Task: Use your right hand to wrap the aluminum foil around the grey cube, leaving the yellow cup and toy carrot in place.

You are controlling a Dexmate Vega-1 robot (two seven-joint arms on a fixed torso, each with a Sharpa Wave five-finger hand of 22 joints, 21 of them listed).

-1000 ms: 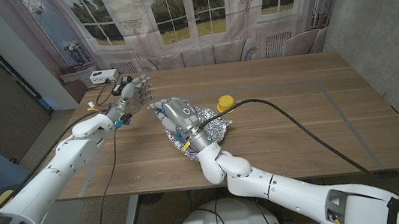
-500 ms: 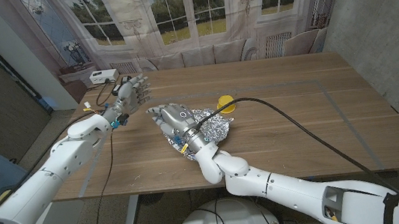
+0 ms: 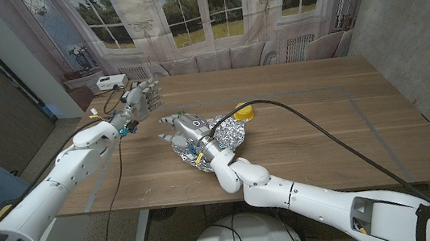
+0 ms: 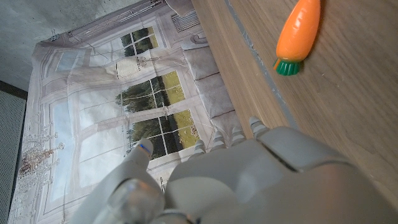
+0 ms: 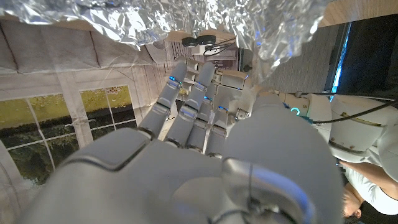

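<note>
So the right hand (image 3: 182, 130) was down at the left edge of the crumpled silver aluminum foil (image 3: 227, 134), fingers (image 3: 170, 137) spread out fairly wide over the wooden tabletop (image 3: 321, 125) just past the foil's edge. I couldn't tell whether any of them had a real pinch on the sheet; from the right wrist view the foil (image 5: 186, 25) just hung bunched right beyond the fingertips, so I'd call it pressing or pushing rather than holding. The grey cube wasn't something I could make out, so my guess was it sat under that lump of foil.

Just beyond the foil on the far side from the fingers sat the small yellow cup (image 3: 243, 112), touching or nearly touching the foil edge. The orange toy carrot (image 4: 300, 28) lay on the tabletop in the left wrist view, close to the action.

The left hand (image 3: 139, 101) hovered off to the side, fingers loosely apart, holding nothing.

I'd say this was mid-wrap: foil mounded, not snug. The next move probably needed those fingers to fold the near flap up and over, gently, without shoving the bundle into the cup.
</note>
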